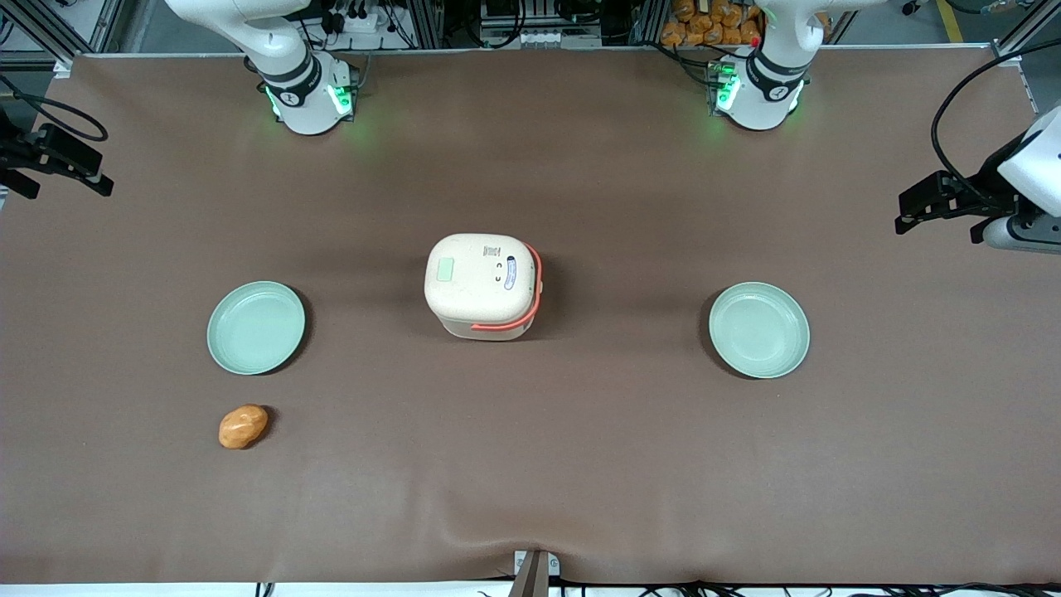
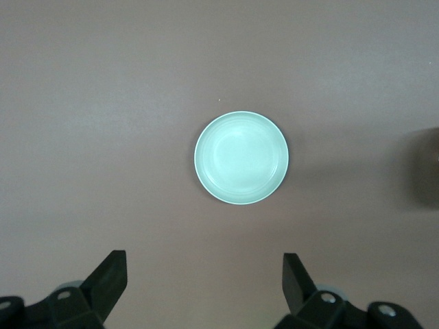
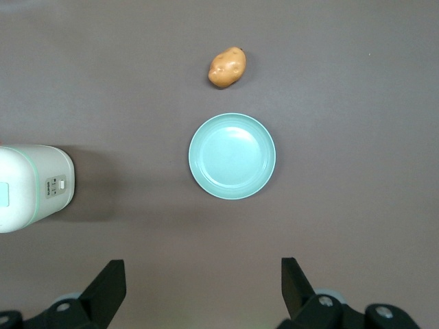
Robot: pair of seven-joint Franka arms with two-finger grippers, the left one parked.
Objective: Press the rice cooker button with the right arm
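Fingers [image 3: 113,284] wide apart, nothing held. We see the gripper [image 3: 199,288] high above a plate [image 3: 232,156], well apart from the cooker [image 1: 482,284], prob a start pose, press not begun. Cooker sits mid-table between the plates, lid shut, buttons [image 3: 54,186] on its front face. Count: 1 cooker, 2 plates, 1 potato [image 1: 243,426] near the working arm's plate

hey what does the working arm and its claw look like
The right arm is glossy white with a dark band and green lights at its base. Its claw has two black wedge-shaped fingers set wide apart, on black mounts with grey round fittings. It hangs above the mint plate.
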